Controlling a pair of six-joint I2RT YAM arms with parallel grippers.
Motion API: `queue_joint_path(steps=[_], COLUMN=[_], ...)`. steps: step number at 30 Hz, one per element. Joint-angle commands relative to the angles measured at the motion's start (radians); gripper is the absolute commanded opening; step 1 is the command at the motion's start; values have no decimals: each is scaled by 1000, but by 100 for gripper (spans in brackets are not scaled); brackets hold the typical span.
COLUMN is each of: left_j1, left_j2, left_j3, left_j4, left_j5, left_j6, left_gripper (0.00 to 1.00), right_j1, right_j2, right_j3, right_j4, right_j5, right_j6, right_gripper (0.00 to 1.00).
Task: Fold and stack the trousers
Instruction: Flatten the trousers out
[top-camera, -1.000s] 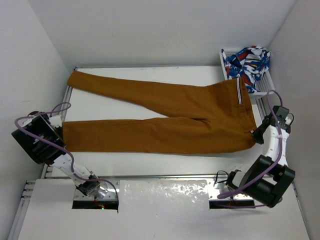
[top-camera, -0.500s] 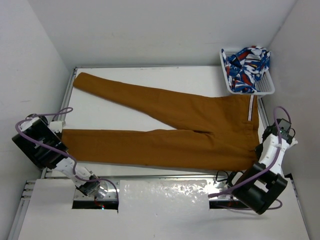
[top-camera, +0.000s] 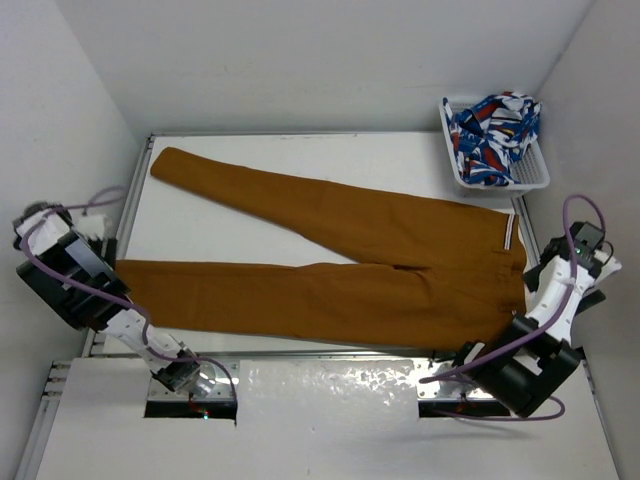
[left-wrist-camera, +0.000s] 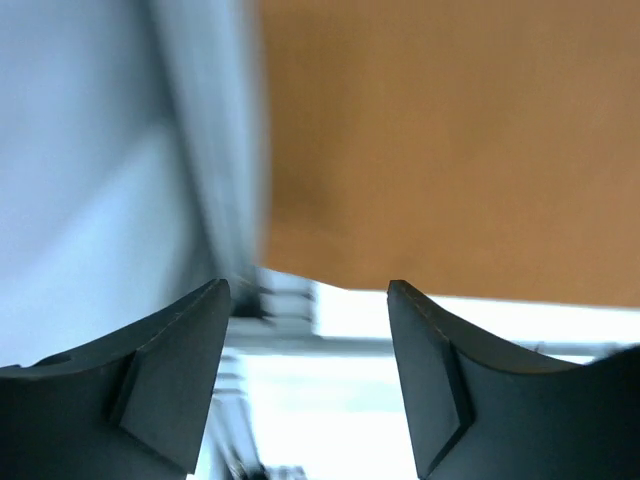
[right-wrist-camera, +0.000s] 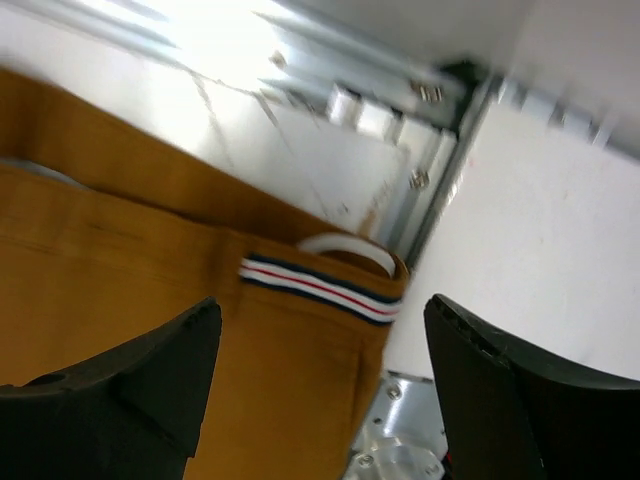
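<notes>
The mustard-brown trousers (top-camera: 400, 300) lie flat across the table, waist to the right and both legs running left. At the waist end a white, red and navy striped strip (right-wrist-camera: 320, 290) shows on the waistband. My left gripper (left-wrist-camera: 310, 290) is open and empty, just off the hem of the near leg (left-wrist-camera: 440, 150) at the table's left edge. My right gripper (right-wrist-camera: 318, 305) is also open, hovering over the waistband corner with nothing between its fingers. The left arm (top-camera: 60, 275) and the right arm (top-camera: 560, 290) stand outside the cloth's two ends.
A white basket (top-camera: 530, 185) at the back right holds a blue, red and white patterned cloth (top-camera: 495, 130). Metal rails (right-wrist-camera: 430, 170) frame the table. White walls close in on the left, right and back.
Both grippers were shut on the trousers' ends and have opened and let go. The trousers slid toward the near edge and slightly right. Both arms drew back outward.
</notes>
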Motion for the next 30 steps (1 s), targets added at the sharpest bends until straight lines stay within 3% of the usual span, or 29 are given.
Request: queue_joint_path(steps=[1,6,9,12,14,16,19,22,25,28,29,30], left_j1=[-48,-233,-328,-376,-396,-407,-450,-522,-554,-543,-539,-539], left_j2=[-7,108,212,342,470,586,684,711,732,763,763,743], left_j3=[238,518,605,696,819,899,990,943,895,881,864,835], left_j4=[-51,45,205,360,397,414,426,441,463,421,415,414], left_j5=[170,219,258,238,236,245,230,96,-42,-168,-185,-202], left_j6=[-46,-233,-382,-555,-658,-709,-709,-591,-571,-531,-514,-494], left_gripper=[63,64,68,80,96,100,100,100,100,86,74,69], right_j1=[36,186,206,209,216,220,229,269,288,288,288,289], right_j2=[-6,2,25,87,133,199,261,299,342,399,413,430], right_j3=[140,227,202,162,169,192,185,151,116,105,114,117], right_j4=[55,169,308,437,453,428,421,427,453,462,456,435], right_j5=[19,22,-114,-243,-271,-268,-271,-262,-262,-270,-271,-267], right_j6=[22,-12,25,42,25,-7,-27,-24,14,56,62,68], right_gripper=[78,77,76,74,74,72,69,67,67,67,67,67])
